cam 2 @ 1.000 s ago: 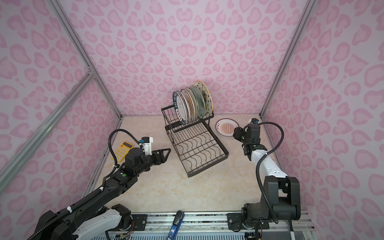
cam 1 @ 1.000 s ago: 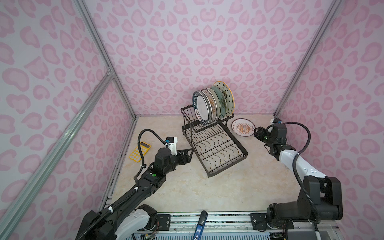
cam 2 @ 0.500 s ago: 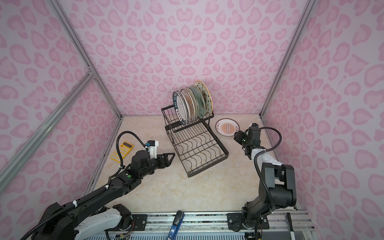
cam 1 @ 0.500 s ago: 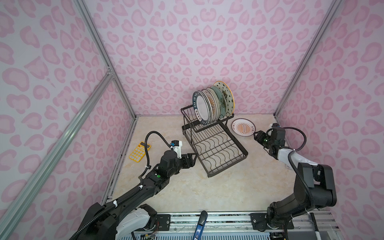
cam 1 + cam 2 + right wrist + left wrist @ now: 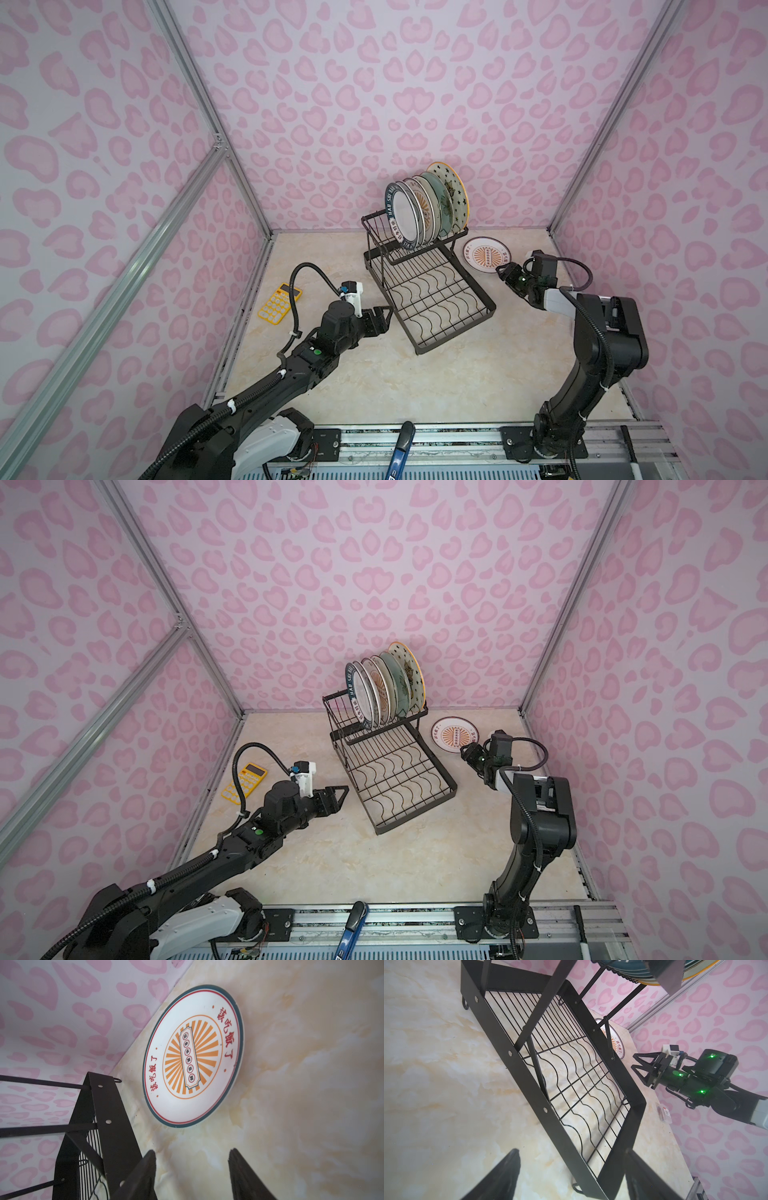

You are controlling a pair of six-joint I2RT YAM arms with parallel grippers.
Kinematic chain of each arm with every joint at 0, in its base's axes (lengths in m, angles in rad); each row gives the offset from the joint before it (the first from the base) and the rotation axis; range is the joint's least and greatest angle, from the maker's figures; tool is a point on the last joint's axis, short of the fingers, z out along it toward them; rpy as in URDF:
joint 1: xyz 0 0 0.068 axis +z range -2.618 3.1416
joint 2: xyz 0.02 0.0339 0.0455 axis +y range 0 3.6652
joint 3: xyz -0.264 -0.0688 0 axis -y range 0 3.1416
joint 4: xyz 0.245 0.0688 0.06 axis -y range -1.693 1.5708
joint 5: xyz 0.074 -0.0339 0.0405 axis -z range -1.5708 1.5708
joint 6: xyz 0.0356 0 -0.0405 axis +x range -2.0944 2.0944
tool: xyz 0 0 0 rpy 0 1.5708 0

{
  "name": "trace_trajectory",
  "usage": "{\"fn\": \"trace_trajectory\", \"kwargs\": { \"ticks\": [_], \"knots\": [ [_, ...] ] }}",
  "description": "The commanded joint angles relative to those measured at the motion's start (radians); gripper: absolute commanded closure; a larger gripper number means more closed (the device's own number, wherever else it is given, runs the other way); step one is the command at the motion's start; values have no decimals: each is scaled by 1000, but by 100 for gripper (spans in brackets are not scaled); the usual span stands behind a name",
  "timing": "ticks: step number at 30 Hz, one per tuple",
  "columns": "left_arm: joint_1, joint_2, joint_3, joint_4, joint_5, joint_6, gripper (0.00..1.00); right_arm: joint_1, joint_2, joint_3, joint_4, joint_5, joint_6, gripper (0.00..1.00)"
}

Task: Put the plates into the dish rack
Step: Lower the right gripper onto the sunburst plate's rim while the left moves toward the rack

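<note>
The black wire dish rack point(image 5: 493, 306) stands mid-table, and several plates point(image 5: 428, 205) stand upright in its raised basket. An orange sunburst plate point(image 5: 487, 254) point(image 5: 193, 1055) lies flat on the table to the right of the rack. My right gripper point(image 5: 505, 272) point(image 5: 193, 1150) hovers low just short of that plate's near edge, open, with nothing between its fingers. My left gripper point(image 5: 384, 318) point(image 5: 572, 1150) is open and empty, pointing at the front left corner of the rack's flat tray point(image 5: 618, 1159). The wavy dividers of the lower tray hold nothing.
A yellow calculator point(image 5: 280, 301) lies by the left wall. A blue-handled tool point(image 5: 401, 453) rests on the front rail. Pink patterned walls close in at the back and on both sides. A small packet point(image 5: 664, 1113) lies near the right wall.
My left gripper has barely moved, still near the rack's front corner. The right arm has folded more upright, its gripper dropping slightly beside the plate with its jaws a little narrower.
</note>
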Motion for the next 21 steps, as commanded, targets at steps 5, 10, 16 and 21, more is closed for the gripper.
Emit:
{"fn": "trace_trajectory", "kwargs": {
  "ticks": [5, 10, 16, 21],
  "knots": [
    [0, 0, 12, 7, -7, 12, 19, 0, 94, 86, -10, 59, 50, 45],
    [0, 4, 16, 3, -12, 14, 19, -2, 134, 114, -11, 72, 71, 49],
    [0, 4, 17, 4, -9, 14, 19, -3, 190, 130, 46, 44, 140, 54],
    [0, -2, 14, -2, -12, 14, 19, -5, 226, 132, 107, 26, 203, 57]
  ]
}}
